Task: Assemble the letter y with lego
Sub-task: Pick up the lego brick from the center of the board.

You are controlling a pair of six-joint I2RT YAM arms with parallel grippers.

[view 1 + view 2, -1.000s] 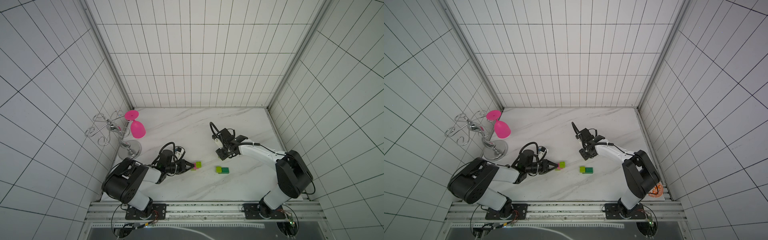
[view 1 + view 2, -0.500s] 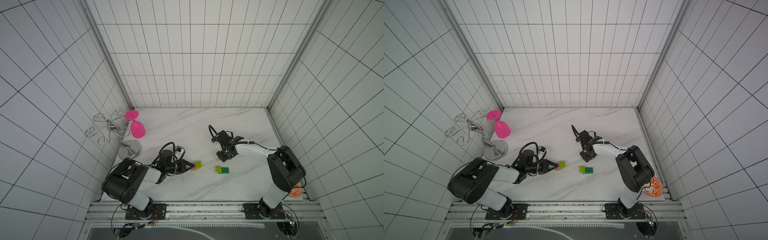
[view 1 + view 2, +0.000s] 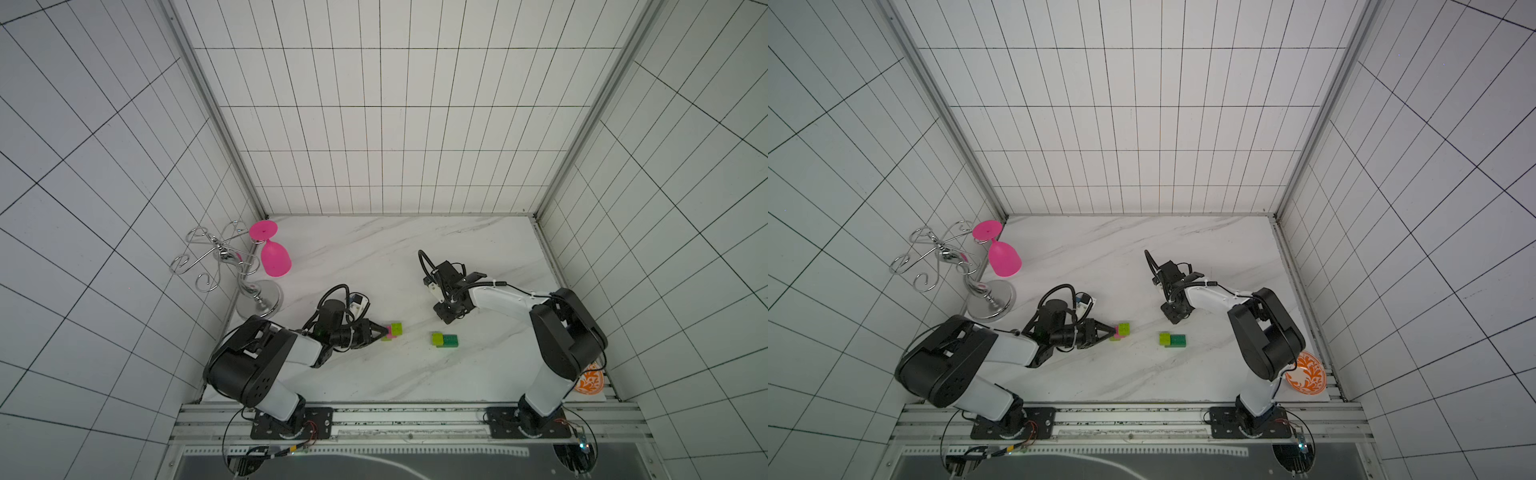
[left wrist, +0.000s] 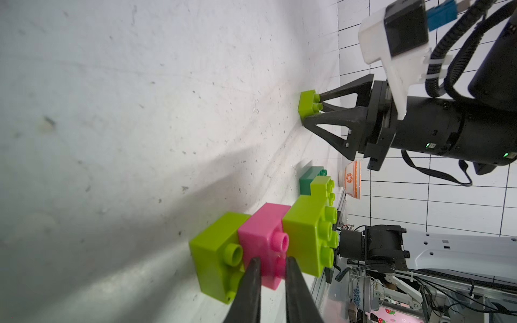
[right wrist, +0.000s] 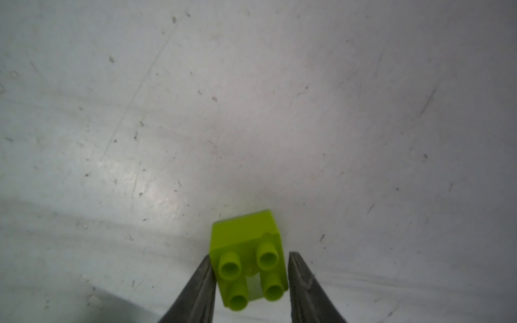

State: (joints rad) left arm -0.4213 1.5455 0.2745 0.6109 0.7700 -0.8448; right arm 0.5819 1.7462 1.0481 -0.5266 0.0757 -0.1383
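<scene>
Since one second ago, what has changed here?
The right arm's elbow swung inward and the right gripper narrowed its jaws around the lime-green square plastic brick; whether it grips is unclear. The left gripper still pinches the pink square plastic brick; other bricks unmoved.

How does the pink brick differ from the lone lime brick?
The pink brick is flanked by two lime bricks; the lone lime brick stands apart. The left gripper pinches the pink brick; the right gripper straddles the lone lime brick. Both are square, studded.
</scene>
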